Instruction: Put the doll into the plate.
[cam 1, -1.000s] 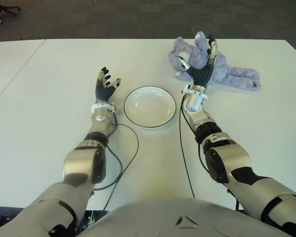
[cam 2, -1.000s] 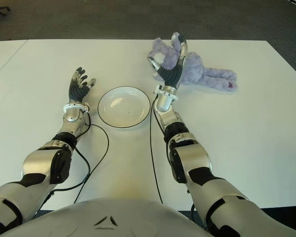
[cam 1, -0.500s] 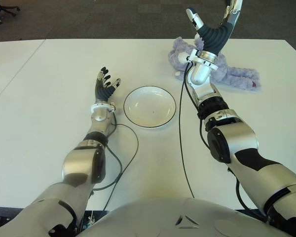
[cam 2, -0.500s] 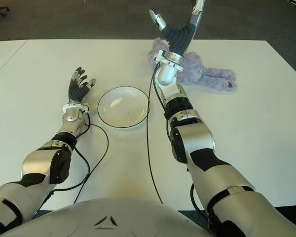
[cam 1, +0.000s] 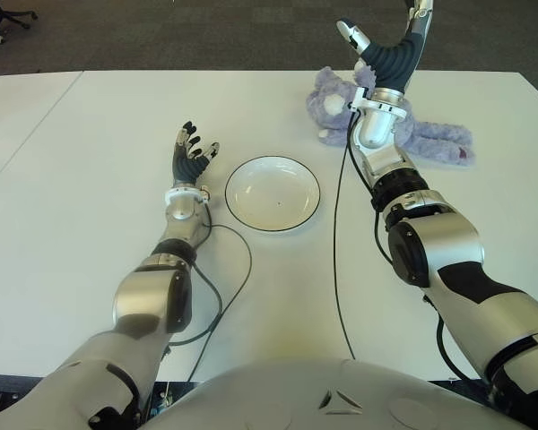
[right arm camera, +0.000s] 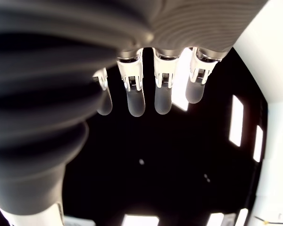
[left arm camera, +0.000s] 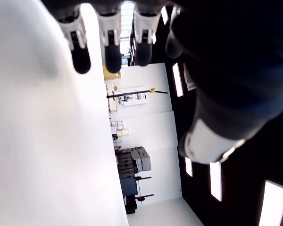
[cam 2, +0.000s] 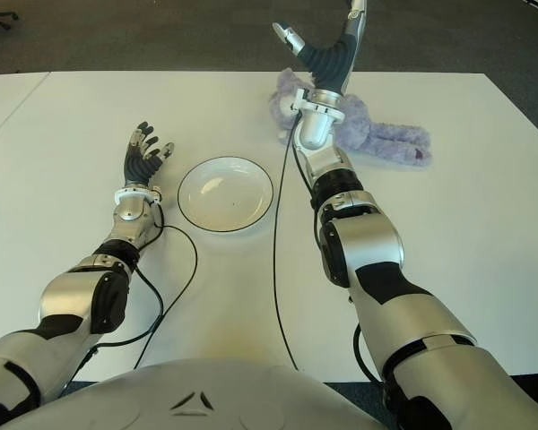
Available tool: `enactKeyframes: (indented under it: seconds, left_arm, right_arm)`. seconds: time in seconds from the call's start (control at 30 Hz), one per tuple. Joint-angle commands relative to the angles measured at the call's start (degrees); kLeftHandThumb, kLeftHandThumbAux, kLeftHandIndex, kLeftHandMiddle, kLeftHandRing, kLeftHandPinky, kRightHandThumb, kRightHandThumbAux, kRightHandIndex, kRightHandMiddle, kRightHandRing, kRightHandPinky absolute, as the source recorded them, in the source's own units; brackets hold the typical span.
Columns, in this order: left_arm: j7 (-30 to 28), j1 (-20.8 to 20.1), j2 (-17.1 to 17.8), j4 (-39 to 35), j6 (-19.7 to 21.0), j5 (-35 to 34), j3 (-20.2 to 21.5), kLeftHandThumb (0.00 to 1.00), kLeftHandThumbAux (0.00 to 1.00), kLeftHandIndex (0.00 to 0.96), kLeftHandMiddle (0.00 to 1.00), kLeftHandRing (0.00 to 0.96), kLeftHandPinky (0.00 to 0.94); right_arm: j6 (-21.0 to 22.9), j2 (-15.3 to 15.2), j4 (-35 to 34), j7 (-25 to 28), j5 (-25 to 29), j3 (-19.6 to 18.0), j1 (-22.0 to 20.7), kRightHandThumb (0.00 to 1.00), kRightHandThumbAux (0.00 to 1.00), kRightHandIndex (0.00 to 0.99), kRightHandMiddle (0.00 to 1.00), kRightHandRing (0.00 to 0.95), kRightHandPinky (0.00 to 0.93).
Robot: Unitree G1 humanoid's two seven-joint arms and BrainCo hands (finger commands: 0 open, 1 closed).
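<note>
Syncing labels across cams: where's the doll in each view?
Left eye view: doll lies on the table's far right, partly behind the raised right hand.
Right eye view: doll in the same spot, right of and beyond the plate.
Left wrist view: not in it.
Right wrist view: not in it; only open fingers holding nothing.
Shared landmark: the plate, seen in both eye views.

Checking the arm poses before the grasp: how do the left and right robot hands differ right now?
The left robot hand shows low beside the plate, on its left; the right robot hand is raised above the doll, at the table's far edge. The left has a straight wrist; the right's is bent back. Both are open and hold nothing.
</note>
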Motion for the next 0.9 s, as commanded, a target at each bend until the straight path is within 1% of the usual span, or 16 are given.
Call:
enactKeyframes:
  seconds: [0.03, 0.07, 0.13, 0.2, 0.23, 0.27, 0.33, 0.37, 0.4, 0.47, 0.53, 0.7, 0.73, 0.9]
  left_arm:
    - [0.6, 8.8, -2.0, 5.5, 5.6, 0.5, -0.4, 0.249, 0.752, 0.063, 0.1, 0.12, 0.15]
    - [0.7, 8.8, -2.1, 5.5, 5.6, 0.5, -0.5, 0.248, 0.752, 0.062, 0.1, 0.119, 0.151]
    - [0.7, 8.7, -2.2, 5.5, 5.6, 0.5, -0.5, 0.248, 0.755, 0.062, 0.102, 0.122, 0.158]
    - [0.6, 8.7, -2.2, 5.5, 5.6, 0.4, -0.4, 0.248, 0.757, 0.063, 0.107, 0.126, 0.164]
    - [0.5, 8.6, -2.3, 5.5, 5.6, 0.4, -0.3, 0.25, 0.757, 0.064, 0.108, 0.128, 0.167]
    - [0.5, 8.6, -2.4, 5.5, 5.7, 0.3, -0.3, 0.262, 0.756, 0.066, 0.111, 0.132, 0.174]
    - [0.4, 8.5, -2.4, 5.5, 5.7, 0.2, -0.2, 0.267, 0.755, 0.067, 0.112, 0.133, 0.176]
    - [0.4, 8.5, -2.5, 5.5, 5.8, 0.2, -0.2, 0.271, 0.754, 0.068, 0.114, 0.134, 0.175]
    - [0.4, 8.4, -2.5, 5.5, 5.9, 0.2, -0.2, 0.278, 0.752, 0.065, 0.111, 0.13, 0.162]
    - [0.3, 8.4, -2.6, 5.5, 5.9, 0.1, -0.2, 0.282, 0.75, 0.065, 0.111, 0.128, 0.158]
    - [0.3, 8.3, -2.7, 5.5, 6.0, 0.1, -0.1, 0.278, 0.743, 0.058, 0.106, 0.122, 0.152]
    - [0.6, 8.1, -2.8, 5.6, 6.5, 0.3, -0.3, 0.273, 0.735, 0.054, 0.103, 0.121, 0.162]
    - [0.7, 8.1, -2.8, 5.6, 6.7, 0.4, -0.4, 0.274, 0.734, 0.051, 0.103, 0.122, 0.154]
    - [1.0, 7.8, -3.0, 5.6, 7.2, 0.3, -0.3, 0.278, 0.748, 0.057, 0.109, 0.132, 0.178]
  right_arm:
    - [7.4, -5.1, 5.3, 10.3, 2.1, -0.6, -1.7, 0.0, 0.797, 0.097, 0.096, 0.072, 0.075]
    - [9.9, -6.4, 6.4, 12.1, 1.2, 0.2, -2.2, 0.0, 0.796, 0.097, 0.096, 0.072, 0.077]
    - [13.3, -8.2, 7.6, 14.6, -0.6, 1.8, -2.6, 0.0, 0.785, 0.096, 0.102, 0.078, 0.093]
    - [16.3, -9.9, 8.2, 16.0, -3.9, 4.8, -2.9, 0.0, 0.758, 0.093, 0.108, 0.086, 0.098]
    - [17.8, -11.3, 8.6, 16.4, -6.9, 7.6, -3.1, 0.0, 0.75, 0.092, 0.111, 0.09, 0.101]
    - [18.7, -12.2, 8.8, 16.7, -8.8, 9.4, -3.2, 0.0, 0.736, 0.092, 0.109, 0.088, 0.076]
    - [19.9, -13.4, 9.1, 17.1, -11.2, 12.0, -3.4, 0.0, 0.732, 0.092, 0.108, 0.087, 0.068]
    - [20.9, -14.4, 9.6, 18.1, -12.8, 13.6, -3.5, 0.0, 0.726, 0.09, 0.098, 0.075, 0.033]
    - [21.7, -15.2, 10.0, 18.7, -13.9, 14.8, -3.6, 0.0, 0.722, 0.09, 0.08, 0.057, 0.022]
    - [22.8, -16.4, 10.4, 19.7, -15.7, 16.7, -3.6, 0.0, 0.721, 0.09, 0.075, 0.052, 0.019]
    - [24.0, -17.8, 10.9, 20.7, -18.0, 19.0, -3.7, 0.0, 0.719, 0.089, 0.053, 0.027, 0.003]
    - [26.2, -20.2, 11.8, 22.2, -22.1, 23.6, -2.1, 0.0, 0.727, 0.095, 0.039, 0.001, 0.0]
    - [26.6, -20.6, 12.0, 22.6, -22.9, 24.5, -1.6, 0.046, 0.726, 0.104, 0.038, 0.0, 0.0]
    - [27.3, -22.3, 12.5, 24.3, -25.6, 27.7, -0.3, 0.108, 0.718, 0.151, 0.038, 0.0, 0.0]
